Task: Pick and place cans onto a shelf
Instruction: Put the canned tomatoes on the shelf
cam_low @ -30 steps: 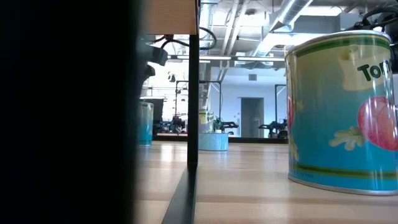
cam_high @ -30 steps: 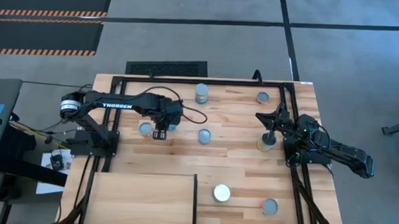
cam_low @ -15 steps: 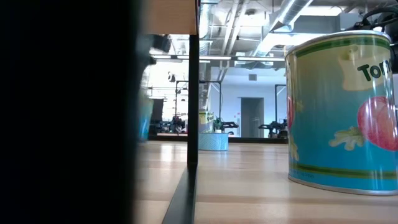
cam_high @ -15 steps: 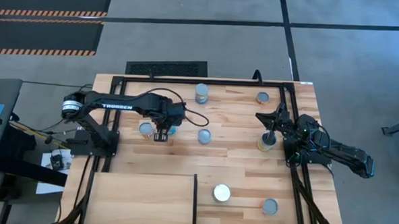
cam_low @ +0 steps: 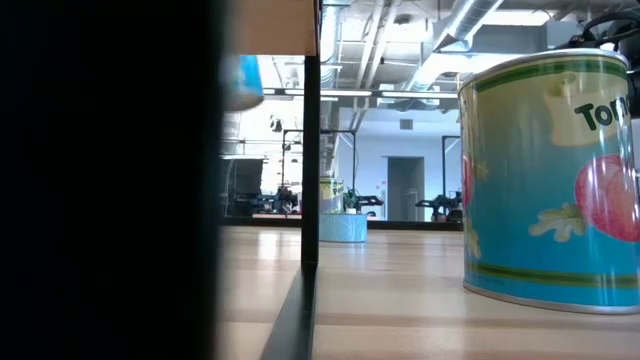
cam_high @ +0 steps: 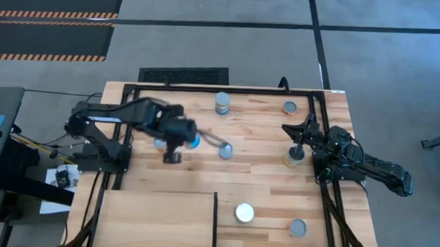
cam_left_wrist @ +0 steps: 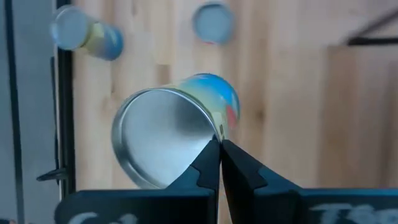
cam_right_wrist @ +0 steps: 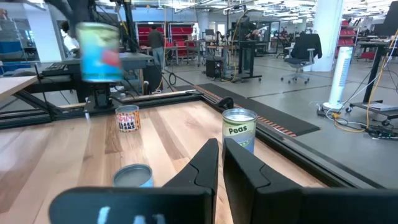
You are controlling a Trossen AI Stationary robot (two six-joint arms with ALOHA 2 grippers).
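Your left tool point(cam_high: 173, 157) has its fingers pinched together on the rim of a blue-labelled tin with a silvery round end point(cam_left_wrist: 173, 134), which it holds tilted above the striped-plank wooden worktop point(cam_high: 255, 173). Just beyond it stands a grey-topped can point(cam_high: 225, 150). The pale plywood shelf point(cam_high: 155, 221) lies nearby. Your right tool point(cam_high: 296, 151) waits over a yellowish tin; whether it grips that, you cannot tell.

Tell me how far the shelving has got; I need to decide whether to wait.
Done: nothing yet; no can stands on the shelf. In hand: the left gripper is shut on the rim of a blue-labelled can, held off the tabletop. Left: placing that can, then the other cans standing on the tabletop, one beside the waiting right gripper.
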